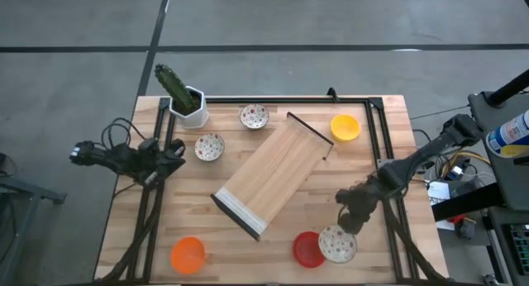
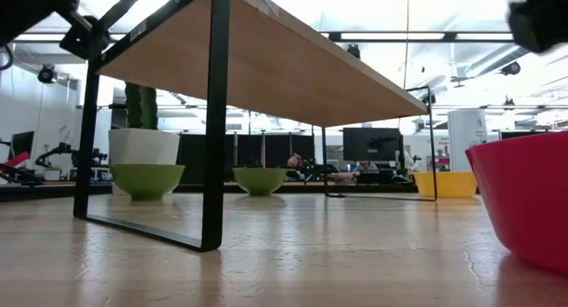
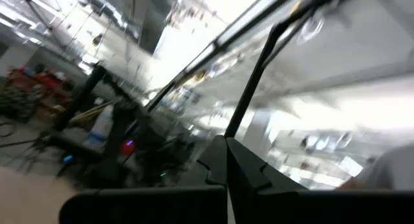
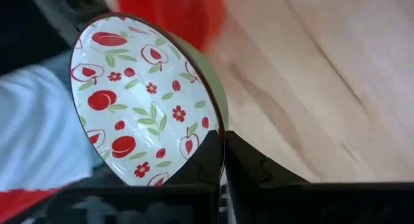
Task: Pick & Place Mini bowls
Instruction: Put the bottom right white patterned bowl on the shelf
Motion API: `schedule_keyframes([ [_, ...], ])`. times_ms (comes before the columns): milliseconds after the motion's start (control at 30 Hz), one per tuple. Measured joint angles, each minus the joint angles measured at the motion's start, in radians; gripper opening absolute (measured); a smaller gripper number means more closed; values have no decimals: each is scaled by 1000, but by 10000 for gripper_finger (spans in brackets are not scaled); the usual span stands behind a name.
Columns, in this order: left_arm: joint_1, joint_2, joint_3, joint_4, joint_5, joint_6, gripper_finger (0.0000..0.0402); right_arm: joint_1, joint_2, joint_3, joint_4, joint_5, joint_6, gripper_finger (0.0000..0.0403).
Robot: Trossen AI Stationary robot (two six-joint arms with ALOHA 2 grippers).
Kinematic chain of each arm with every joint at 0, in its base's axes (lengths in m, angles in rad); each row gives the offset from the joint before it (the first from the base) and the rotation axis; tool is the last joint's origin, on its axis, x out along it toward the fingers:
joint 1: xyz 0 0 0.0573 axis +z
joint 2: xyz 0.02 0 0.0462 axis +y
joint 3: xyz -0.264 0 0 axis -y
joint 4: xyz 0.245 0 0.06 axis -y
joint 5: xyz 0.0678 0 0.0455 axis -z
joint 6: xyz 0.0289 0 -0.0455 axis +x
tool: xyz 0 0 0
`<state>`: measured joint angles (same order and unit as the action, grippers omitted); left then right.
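Note:
Five mini bowls are on the table and a sixth is held above it in the high view. Two patterned bowls (image 1: 254, 116) (image 1: 209, 146) rest on their bases toward the far left, and a yellow bowl (image 1: 345, 127) sits far right. An orange bowl (image 1: 188, 255) is near left and a red bowl (image 1: 308, 249) near right. The third patterned bowl (image 1: 337, 243) is held in the air beside the red one, under my right gripper (image 1: 351, 222), which is shut on it. My left gripper (image 1: 171, 150) waits shut over the table's left side, its fingers (image 3: 226, 172) together. My right gripper holds the patterned bowl by its rim (image 4: 218, 134). One finger (image 4: 206, 160) is inside the bowl and the other finger (image 4: 251, 163) is outside against the green wall. The bowl sits tilted, its inside toward the wrist camera. Its base does not touch the table.
A wooden shelf on black legs (image 1: 273, 174) stands slantwise across the middle of the table. A white square pot with a cactus (image 1: 188, 104) stands at the far left corner. A black frame (image 1: 289, 100) runs along the far edge. Bare wood lies between the orange and red bowls.

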<state>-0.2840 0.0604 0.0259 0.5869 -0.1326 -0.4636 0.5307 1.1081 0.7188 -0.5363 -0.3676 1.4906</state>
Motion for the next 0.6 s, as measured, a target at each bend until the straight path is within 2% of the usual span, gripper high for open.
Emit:
schedule_keyframes([
  [167, 0, 0, 1, 100, 0, -40, 0, -126, -17, 141, -200, 3, -99, 9],
  [333, 0, 0, 1, 163, 0, -72, 0, -266, 41, 322, -433, 21, -264, 9],
  [600, 0, 0, 1, 236, -36, -319, 0, -473, 179, 597, -674, 38, -502, 8],
])
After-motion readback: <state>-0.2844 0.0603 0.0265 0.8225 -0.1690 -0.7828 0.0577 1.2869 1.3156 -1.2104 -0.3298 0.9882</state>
